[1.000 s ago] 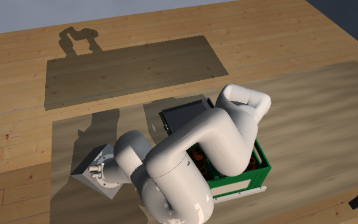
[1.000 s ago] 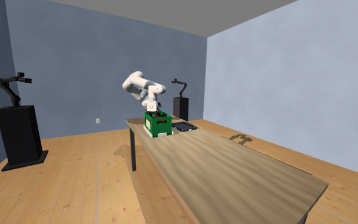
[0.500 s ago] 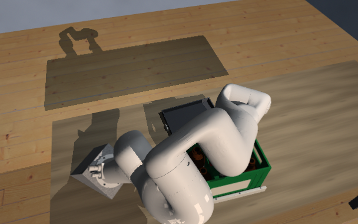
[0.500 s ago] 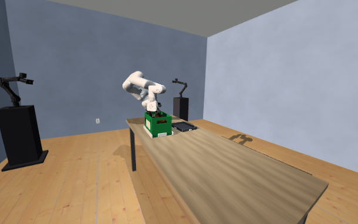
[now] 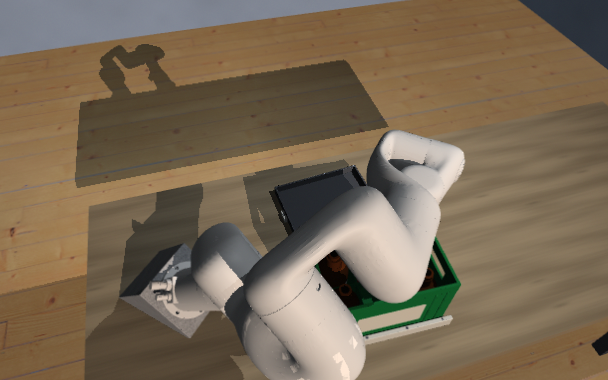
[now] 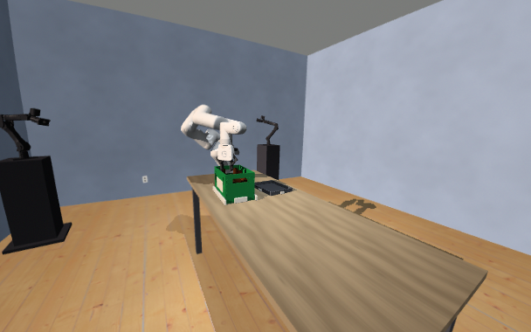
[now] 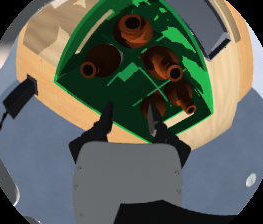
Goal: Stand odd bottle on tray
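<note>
Long wooden worktop [image 6: 334, 258] in front, plank floor all round, blue-grey walls beyond — two black camera stands [image 6: 28, 197] against them. At the worktop's far end, green crate [image 6: 229, 185] with dark tray [image 6: 273, 188] just beside it, apart from it. White arm [image 6: 209, 127] bent over the crate. Seen from the wrist: fingers spread partway, pinching nothing, tips hanging over the crate's near edge. Five brown bottles [image 7: 134, 28] upright in the crate's compartments — which one has the odd neck, cannot tell.
</note>
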Action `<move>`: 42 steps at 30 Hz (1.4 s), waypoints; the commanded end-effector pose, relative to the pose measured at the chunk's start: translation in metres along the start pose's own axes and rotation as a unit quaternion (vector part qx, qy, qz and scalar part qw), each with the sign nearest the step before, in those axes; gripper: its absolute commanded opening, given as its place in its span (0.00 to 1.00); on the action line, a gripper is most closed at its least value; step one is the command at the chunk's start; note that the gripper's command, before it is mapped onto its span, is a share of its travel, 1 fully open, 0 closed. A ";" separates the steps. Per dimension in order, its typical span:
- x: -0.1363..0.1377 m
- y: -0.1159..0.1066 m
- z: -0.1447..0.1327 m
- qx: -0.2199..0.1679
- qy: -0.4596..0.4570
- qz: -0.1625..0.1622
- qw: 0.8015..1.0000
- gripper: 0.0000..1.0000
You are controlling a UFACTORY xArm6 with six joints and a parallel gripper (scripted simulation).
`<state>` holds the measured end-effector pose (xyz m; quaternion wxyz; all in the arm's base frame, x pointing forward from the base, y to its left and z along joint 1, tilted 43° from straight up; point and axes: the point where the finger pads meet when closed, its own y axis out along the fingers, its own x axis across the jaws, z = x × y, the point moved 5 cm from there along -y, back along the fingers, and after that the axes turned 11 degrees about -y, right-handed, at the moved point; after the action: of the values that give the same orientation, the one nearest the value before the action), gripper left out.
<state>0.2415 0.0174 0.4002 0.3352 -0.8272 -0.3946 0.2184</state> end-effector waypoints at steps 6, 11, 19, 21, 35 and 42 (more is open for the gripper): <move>0.000 -0.026 0.000 0.000 0.001 0.000 1.000 0.65; 0.000 -0.039 0.000 0.000 0.001 0.000 1.000 0.65; 0.000 -0.054 0.000 0.000 0.001 0.000 1.000 0.65; 0.000 -0.056 0.000 0.000 0.001 0.000 1.000 0.65; 0.000 -0.057 0.000 0.000 0.001 0.000 1.000 0.00; 0.000 -0.057 0.000 0.000 0.001 0.000 1.000 0.00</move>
<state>0.2129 0.0437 0.4411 0.3349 -0.8274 -0.3945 0.2183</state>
